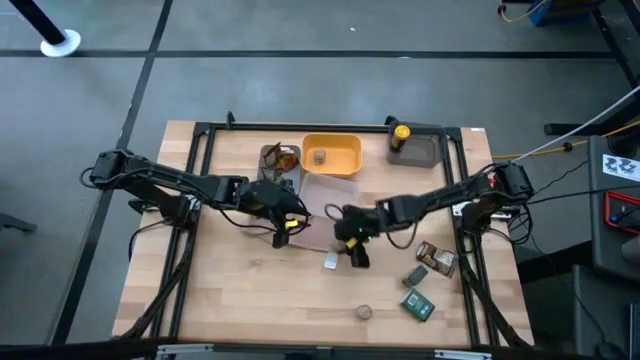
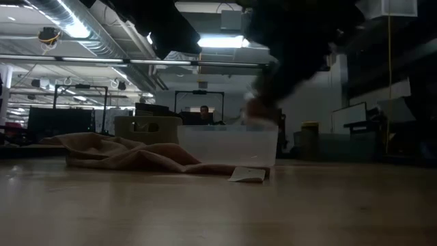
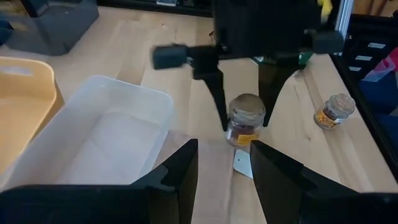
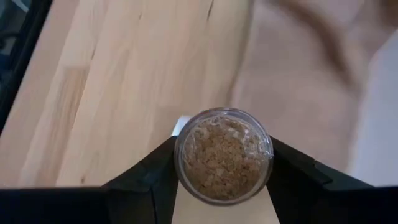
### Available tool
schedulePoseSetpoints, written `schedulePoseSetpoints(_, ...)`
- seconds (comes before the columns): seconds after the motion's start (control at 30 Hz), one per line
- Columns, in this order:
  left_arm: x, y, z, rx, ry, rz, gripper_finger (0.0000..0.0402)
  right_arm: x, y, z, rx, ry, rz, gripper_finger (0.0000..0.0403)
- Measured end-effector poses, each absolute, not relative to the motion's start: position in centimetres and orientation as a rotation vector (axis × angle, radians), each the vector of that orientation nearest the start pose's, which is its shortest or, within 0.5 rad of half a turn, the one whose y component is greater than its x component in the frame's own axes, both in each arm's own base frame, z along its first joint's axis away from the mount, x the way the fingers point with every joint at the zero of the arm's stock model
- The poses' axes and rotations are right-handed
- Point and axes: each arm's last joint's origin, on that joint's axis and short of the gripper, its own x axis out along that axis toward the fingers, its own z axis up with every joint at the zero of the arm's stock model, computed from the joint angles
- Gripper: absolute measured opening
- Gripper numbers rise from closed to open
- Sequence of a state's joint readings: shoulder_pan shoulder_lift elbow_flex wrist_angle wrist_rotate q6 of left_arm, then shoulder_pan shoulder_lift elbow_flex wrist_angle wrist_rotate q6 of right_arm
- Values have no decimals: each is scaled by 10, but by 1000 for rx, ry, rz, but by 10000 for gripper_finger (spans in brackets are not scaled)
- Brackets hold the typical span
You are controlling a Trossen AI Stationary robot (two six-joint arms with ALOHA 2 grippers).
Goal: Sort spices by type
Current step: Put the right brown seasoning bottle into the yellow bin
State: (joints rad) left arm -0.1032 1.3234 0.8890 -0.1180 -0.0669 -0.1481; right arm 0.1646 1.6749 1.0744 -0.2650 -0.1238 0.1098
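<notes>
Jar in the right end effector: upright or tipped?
Upright. The jar stands cork-up between the right end effector fingers in the left wrist view; the right wrist view looks straight down on its round top.

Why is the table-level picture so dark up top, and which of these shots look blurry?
Low view: an arm close to the lens is a black, smeared silhouette against bright ceiling lights. Left wrist view: the right gripper around the jar is blurred, the left gripper's own near fingers sharp. Right wrist view: the jar is crisp, the table behind blurred.
</notes>
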Motion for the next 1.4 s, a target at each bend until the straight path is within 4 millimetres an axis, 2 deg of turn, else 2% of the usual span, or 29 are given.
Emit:
schedulePoseSetpoints(0.3, 272, -26, 279, 23, 475, -30, 130, 363, -5, 268, -64, 833, 61, 198)
schedulePoseSetpoints(0.4, 271, -26, 279, 42, 477, -34, 130, 364, -33, 279, -82, 812, 0, 199)
schedulePoseSetpoints(0.53, 272, -26, 273, 65, 475, -40, 130, 359, -71, 281, -73, 804, -95, 200)
schedulePoseSetpoints(0.8, 268, -22, 247, 59, 442, -27, 130, 347, -142, 260, 10, 873, -278, 201)
schedulePoseSetpoints(0.97, 265, -17, 234, 11, 432, -1, 130, 346, -172, 233, 74, 931, -338, 201)
schedulePoseSetpoints(1.13, 262, -16, 226, 4, 439, 5, 130, 352, -184, 208, 121, 966, -363, 201)
schedulePoseSetpoints(1.4, 262, -16, 227, 3, 422, 4, 130, 362, -190, 175, 136, 1011, -359, 201)
